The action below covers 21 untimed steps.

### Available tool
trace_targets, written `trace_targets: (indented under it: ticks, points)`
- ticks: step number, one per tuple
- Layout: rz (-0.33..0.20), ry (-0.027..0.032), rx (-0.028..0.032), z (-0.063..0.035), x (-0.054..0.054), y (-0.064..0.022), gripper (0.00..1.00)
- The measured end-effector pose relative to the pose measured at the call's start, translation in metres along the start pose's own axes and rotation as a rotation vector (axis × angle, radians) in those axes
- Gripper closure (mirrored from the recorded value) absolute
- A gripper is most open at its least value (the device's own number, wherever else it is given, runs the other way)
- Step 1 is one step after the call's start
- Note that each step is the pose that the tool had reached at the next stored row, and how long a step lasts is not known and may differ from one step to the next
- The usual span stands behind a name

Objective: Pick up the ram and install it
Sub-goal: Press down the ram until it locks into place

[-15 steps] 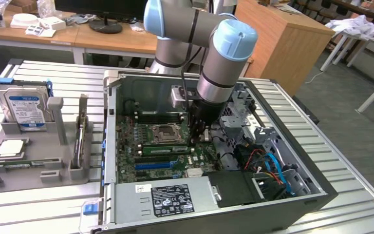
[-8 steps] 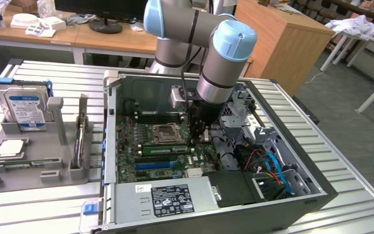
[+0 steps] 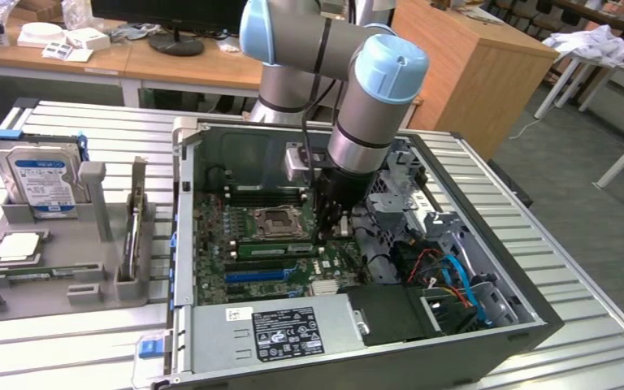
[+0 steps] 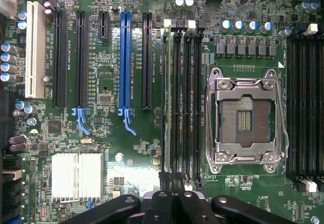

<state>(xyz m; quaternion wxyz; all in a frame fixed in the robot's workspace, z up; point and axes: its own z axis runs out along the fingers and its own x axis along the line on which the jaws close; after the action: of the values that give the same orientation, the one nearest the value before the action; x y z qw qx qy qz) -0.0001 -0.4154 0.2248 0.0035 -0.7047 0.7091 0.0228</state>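
At the exterior view's left, a hard drive (image 3: 43, 175) stands upright in a grey holder (image 3: 95, 280) on the slatted counter (image 3: 62, 341). It is well apart from the work. Next to the holder lies the open computer case (image 3: 185, 244). Its top side is off, so there is free room from above, but its walls close the space on all sides. At the near edge a power supply (image 3: 285, 329) fills one corner.

Inside, on the motherboard (image 3: 220, 280), the ram (image 3: 274, 249) stands on its long edge in a memory slot. It is between the expansion slots (image 3: 256, 276) and the processor socket (image 3: 272, 221), in the slot farthest from the socket. The room here is narrow: the metal frame of the socket is just beside the memory slots on one side, and a black expansion slot is near on the other.

The claw (image 3: 330, 226) is closed, with its dark fingers together. It is at the end of the ram toward the exterior view's right. I cannot tell if the tips touch the stick. The arm (image 3: 372, 122) comes from the far side over the rear wall, and its last part points straight down into the case.

Further right, blue and orange cables (image 3: 453, 280) lie near the drive bay, apart from the claw.
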Motion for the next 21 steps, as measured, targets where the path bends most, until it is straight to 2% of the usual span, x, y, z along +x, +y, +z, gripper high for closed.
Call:
trace_targets:
  ticks: [21]
  points:
    - [0.0,-0.0003,0.0001,0.0016,0.0001,-0.0001,0.89]
